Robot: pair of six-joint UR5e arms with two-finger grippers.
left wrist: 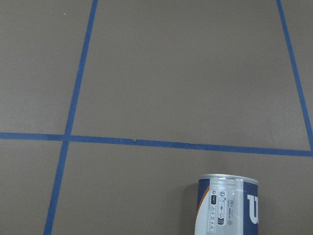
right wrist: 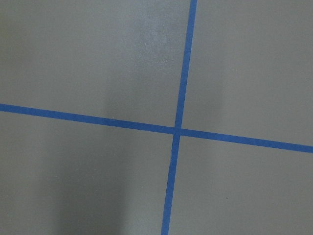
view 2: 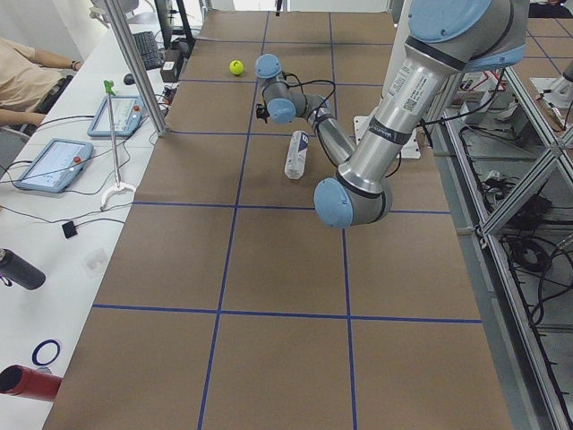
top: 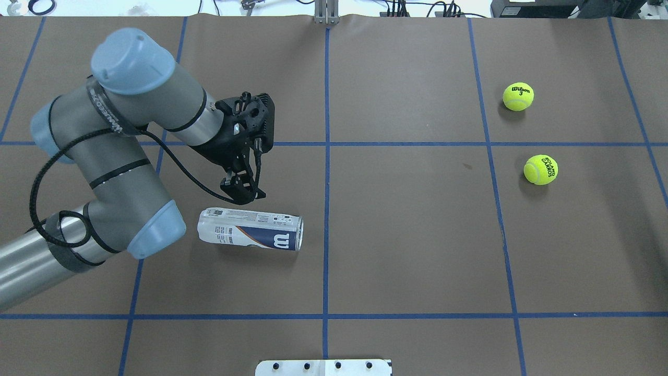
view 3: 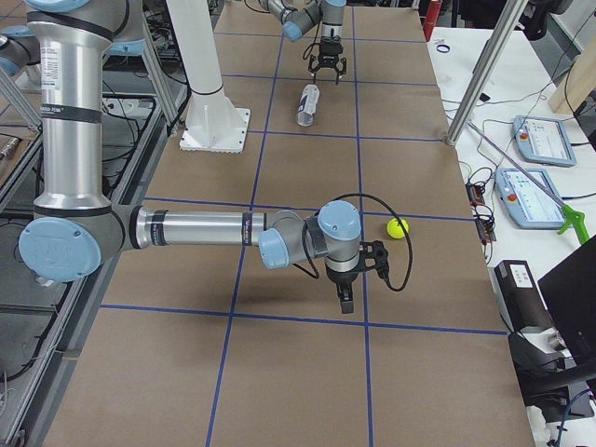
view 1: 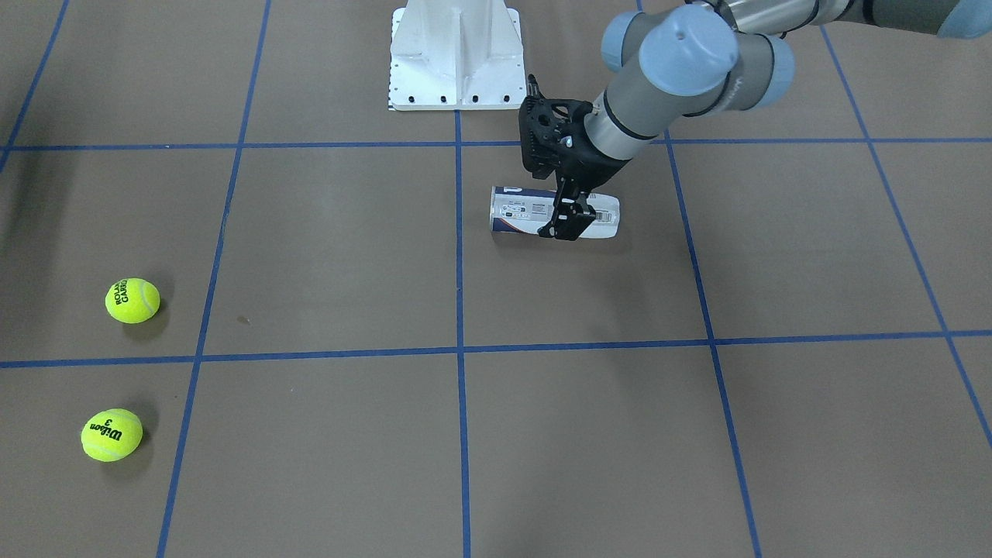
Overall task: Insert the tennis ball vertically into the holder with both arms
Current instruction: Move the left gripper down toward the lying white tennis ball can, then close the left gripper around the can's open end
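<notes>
Holder (top: 250, 236) lies flat on table (top: 417, 250): clear tube, white-navy label, barcode, silver rim pointing 3 o'clock in overhead view. Left gripper (top: 241, 193) hovers at its 12 o'clock, released, empty. Right gripper (view 3: 345, 302): open, empty

A robotics lab: blue-taped grid table (top: 417, 235), teach pendants (view 2: 52, 167), aluminium framing (view 2: 134, 63).

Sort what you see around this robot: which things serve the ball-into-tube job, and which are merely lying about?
Job: holder, Wilson ball, Roland Garros ball, left gripper, right gripper.
Lying about: black bottle, tablet.
</notes>
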